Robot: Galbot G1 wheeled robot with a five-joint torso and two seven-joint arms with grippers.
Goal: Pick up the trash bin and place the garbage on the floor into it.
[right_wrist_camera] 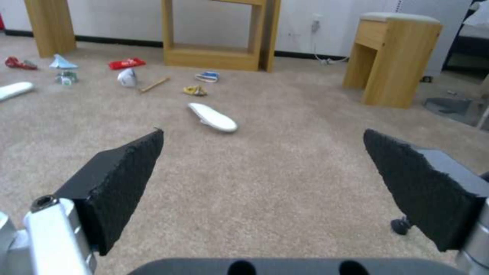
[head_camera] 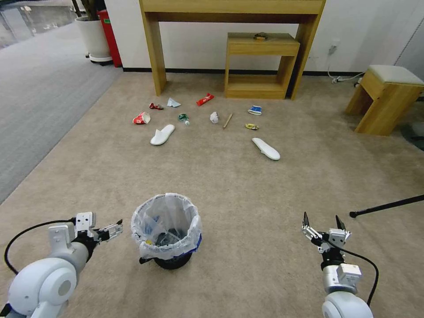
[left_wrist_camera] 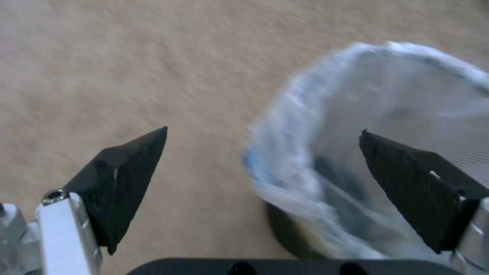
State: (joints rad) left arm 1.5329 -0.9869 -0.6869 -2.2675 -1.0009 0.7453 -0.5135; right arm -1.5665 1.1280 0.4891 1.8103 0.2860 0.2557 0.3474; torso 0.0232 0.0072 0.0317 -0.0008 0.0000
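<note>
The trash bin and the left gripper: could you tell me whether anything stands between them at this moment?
Nothing visible does. The left gripper, fingers open, hangs just beside the trash bin, with bare floor between them. In the left wrist view the bin's rim sits between the two fingertips. The right gripper waits apart, open.

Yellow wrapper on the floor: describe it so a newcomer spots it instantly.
Start at the small wooden shelf unit against the back wall. On the beige carpet in front of its middle lies a blue-white carton; the yellow wrapper is just nearer the robot, between carton and right-hand white slipper. It is the only yellow litter.
</note>
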